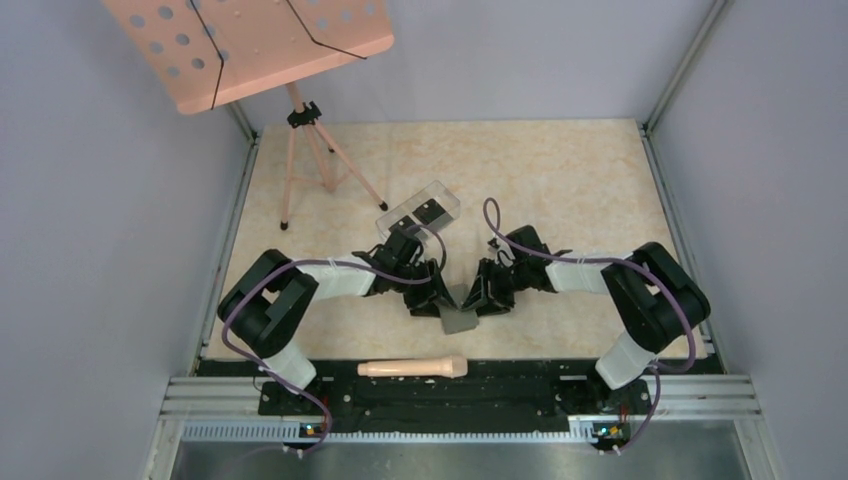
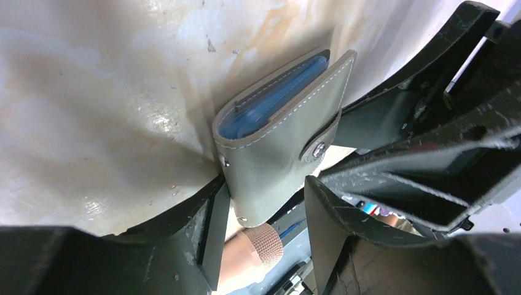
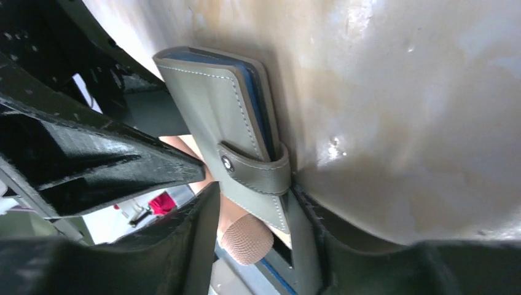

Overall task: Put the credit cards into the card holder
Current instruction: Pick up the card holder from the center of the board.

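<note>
The card holder [image 1: 460, 320] is a gray wallet, folded shut with its snap tab fastened, on the table between both arms. In the left wrist view the card holder [image 2: 276, 153] shows a blue inside edge. My left gripper [image 2: 264, 192] is open round its lower end: one finger [image 2: 209, 227] touches it and a gap remains at the other. My right gripper [image 3: 252, 198] is open too, one finger [image 3: 304, 239] against the card holder [image 3: 215, 110]. From above, the left gripper [image 1: 432, 300] and right gripper [image 1: 487, 298] flank it. Dark credit cards [image 1: 432, 211] lie in a clear box.
The clear plastic box [image 1: 418, 215] stands just beyond the left arm. A pink microphone [image 1: 412, 368] lies along the near edge, its mesh head [image 2: 258, 246] close under the wallet. A pink music stand [image 1: 250, 45] on a tripod occupies the back left. Walls enclose the table.
</note>
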You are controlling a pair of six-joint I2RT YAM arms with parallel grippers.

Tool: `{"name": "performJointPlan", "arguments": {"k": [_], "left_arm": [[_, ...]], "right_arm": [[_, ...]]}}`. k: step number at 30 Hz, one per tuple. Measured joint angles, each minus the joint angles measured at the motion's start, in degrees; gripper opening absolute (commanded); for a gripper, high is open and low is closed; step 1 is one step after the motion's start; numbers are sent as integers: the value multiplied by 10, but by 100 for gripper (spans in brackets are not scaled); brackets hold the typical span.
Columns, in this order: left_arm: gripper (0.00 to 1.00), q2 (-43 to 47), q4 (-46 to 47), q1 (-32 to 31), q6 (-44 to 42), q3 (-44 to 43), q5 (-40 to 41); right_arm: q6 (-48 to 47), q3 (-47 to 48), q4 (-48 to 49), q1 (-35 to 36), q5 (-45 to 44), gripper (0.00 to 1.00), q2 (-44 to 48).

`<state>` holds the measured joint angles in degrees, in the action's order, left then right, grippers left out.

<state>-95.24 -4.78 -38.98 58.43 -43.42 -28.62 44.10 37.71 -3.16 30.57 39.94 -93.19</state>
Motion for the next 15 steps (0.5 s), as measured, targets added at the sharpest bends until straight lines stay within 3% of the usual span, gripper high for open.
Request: {"name": "performJointPlan", "arguments": {"k": [2, 4, 8, 15], "left_arm": [[53, 4, 5, 0, 2, 6, 2], [53, 11, 5, 0, 3, 11, 7], [57, 32, -6, -1, 4, 19, 27], [74, 121, -62, -2, -4, 19, 80]], "right_arm": [[0, -6, 6, -1, -5, 14, -2], [0, -12, 4, -3, -10, 2, -3], [5, -13, 8, -3, -9, 0, 2], [5, -5, -14, -12, -14, 0, 78]]}}
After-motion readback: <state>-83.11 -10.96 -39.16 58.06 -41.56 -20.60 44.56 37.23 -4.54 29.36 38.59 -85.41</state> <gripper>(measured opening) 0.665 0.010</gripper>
